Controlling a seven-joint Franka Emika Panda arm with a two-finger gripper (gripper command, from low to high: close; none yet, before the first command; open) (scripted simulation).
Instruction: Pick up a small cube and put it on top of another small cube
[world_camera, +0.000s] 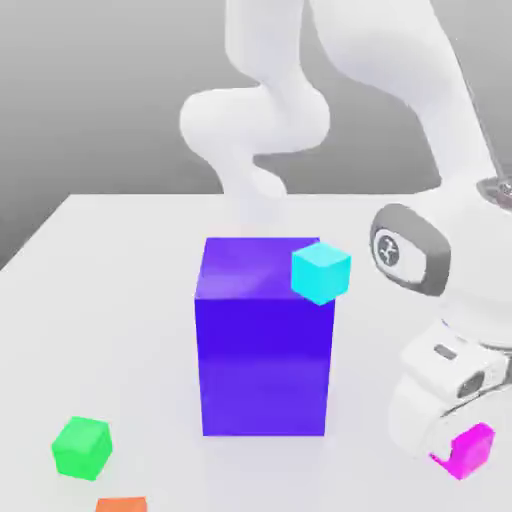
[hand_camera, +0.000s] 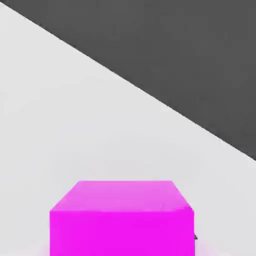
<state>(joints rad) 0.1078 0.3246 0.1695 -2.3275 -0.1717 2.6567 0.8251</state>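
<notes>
We judge the grasp step is in hand: the jaws (world_camera: 462, 450) are clenched on the pink cube (world_camera: 466, 449), which sits low at the exterior view's right, on or just off the worktop (world_camera: 120, 300); we cannot tell which. Next we must lift it straight up and carry it over another small cube, the green cube (world_camera: 81, 446) or the cyan cube (world_camera: 321, 272). The white hand hides the fingers, and the orange cube (world_camera: 122, 505) is cut off by the frame edge.
</notes>
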